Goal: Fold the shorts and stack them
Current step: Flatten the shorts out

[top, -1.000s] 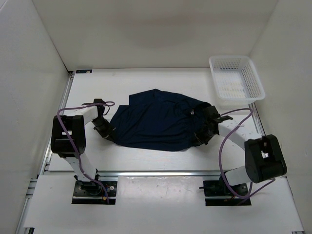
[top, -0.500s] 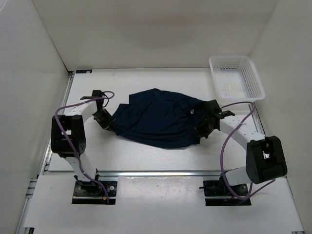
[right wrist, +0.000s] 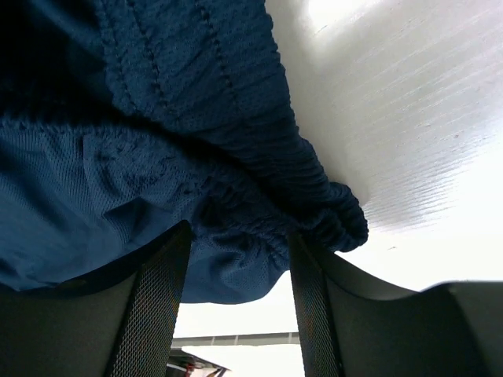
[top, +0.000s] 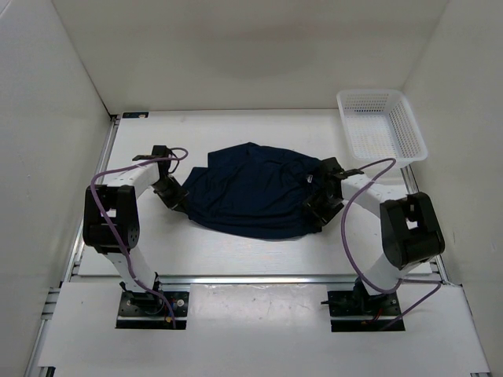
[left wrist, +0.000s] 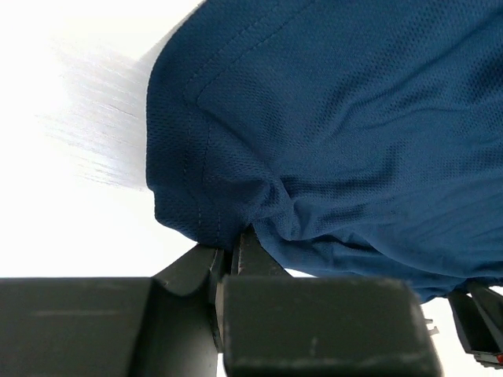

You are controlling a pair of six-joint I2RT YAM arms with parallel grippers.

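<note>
Top external: shorts, tiny illegible tag

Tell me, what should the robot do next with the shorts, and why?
Probably close the right gripper. Its jaws stand open with the bunched waistband between them, while the left gripper is pinching the other edge of the shorts. With both ends held, they could likely lift and fold.

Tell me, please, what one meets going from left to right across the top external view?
left gripper, its jaws shut on the hem → shorts → right gripper → white mesh basket
</note>
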